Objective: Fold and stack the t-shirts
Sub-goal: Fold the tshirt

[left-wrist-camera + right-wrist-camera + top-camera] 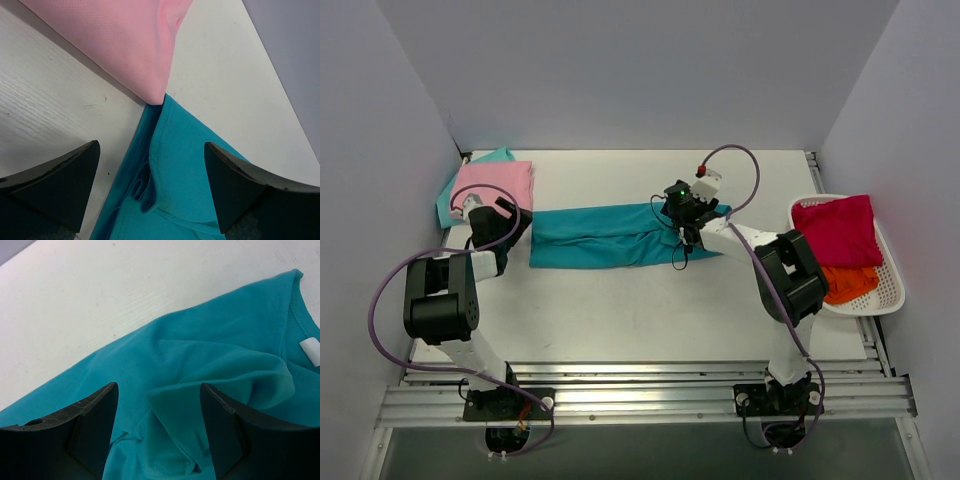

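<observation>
Pink shirt point(498, 182) lay stacked on mint shirt point(500, 154), teal shirt point(610, 237) half-folded under spread left fingers point(65, 180) and right fingers point(225, 430), crimson shirt point(837, 230) and orange shirt point(848, 283) waited in basket point(894, 296).

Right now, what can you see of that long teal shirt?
The teal t-shirt is soft cloth, folded lengthwise into a long band lying flat on the table. Its right end is rumpled, showing a stitched neckline and white label. Its left end meets a corner of the pink shirt. The left gripper and right gripper hang open over its ends.
</observation>
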{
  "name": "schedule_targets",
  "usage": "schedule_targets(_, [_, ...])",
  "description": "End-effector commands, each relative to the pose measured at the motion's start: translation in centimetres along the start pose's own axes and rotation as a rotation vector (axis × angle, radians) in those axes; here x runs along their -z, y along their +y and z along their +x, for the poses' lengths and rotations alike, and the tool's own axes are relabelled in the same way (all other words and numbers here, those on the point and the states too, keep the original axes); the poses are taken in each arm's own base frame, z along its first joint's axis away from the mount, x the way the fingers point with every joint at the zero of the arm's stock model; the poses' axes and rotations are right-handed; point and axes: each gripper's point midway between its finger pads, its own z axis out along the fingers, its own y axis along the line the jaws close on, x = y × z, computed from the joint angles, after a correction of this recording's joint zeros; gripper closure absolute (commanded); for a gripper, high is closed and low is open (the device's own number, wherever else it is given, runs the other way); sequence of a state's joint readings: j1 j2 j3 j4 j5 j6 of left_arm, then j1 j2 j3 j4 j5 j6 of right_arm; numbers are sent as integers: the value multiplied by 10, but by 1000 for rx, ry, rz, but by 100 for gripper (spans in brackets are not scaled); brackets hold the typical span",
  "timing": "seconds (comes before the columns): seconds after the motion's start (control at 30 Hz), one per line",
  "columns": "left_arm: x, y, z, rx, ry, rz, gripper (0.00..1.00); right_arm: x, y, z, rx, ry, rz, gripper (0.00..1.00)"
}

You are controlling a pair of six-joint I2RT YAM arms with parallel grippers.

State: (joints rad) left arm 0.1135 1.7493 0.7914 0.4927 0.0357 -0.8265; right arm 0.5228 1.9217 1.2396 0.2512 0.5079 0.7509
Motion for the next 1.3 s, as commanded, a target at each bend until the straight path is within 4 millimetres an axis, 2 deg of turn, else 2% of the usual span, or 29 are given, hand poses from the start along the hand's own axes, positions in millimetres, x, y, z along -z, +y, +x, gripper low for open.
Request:
schedule_targets(0.0, [1,-10,-10,-12,-36,51,6,-8,-20,13,26,15,41,38])
schedule_targets(0.2, [1,-10,-10,-12,-37,54,6,-22,-40,18,11,28,69,40])
schedule_targets(0.57, [1,-11,-11,-14,-40,56,6,-23,-49,12,3,19,81,43])
schedule_targets(0.63, [1,-10,-11,-14,-40,54,6,-22,-50,12,-1,16,81,47])
schedule_targets(0.7, [1,-10,-11,-14,-42,54,6,-21,-51,10,-4,13,79,60])
schedule_targets(0.73, [1,-10,-11,-15,-41,53,6,-20,-51,10,-6,13,79,82])
schedule_targets(0.77, [1,-10,-11,-15,-42,52,6,-19,-50,8,-9,10,75,91])
schedule_targets(0.83, [1,-9,-11,-17,-42,52,6,-18,-50,8,-10,11,72,100])
schedule_targets(1.1, [1,-10,-11,-17,-44,52,6,0,-49,-11,-27,-17,66,100])
schedule_targets(1.27, [1,-10,-11,-17,-42,54,6,21,-61,-19,-34,-44,91,100])
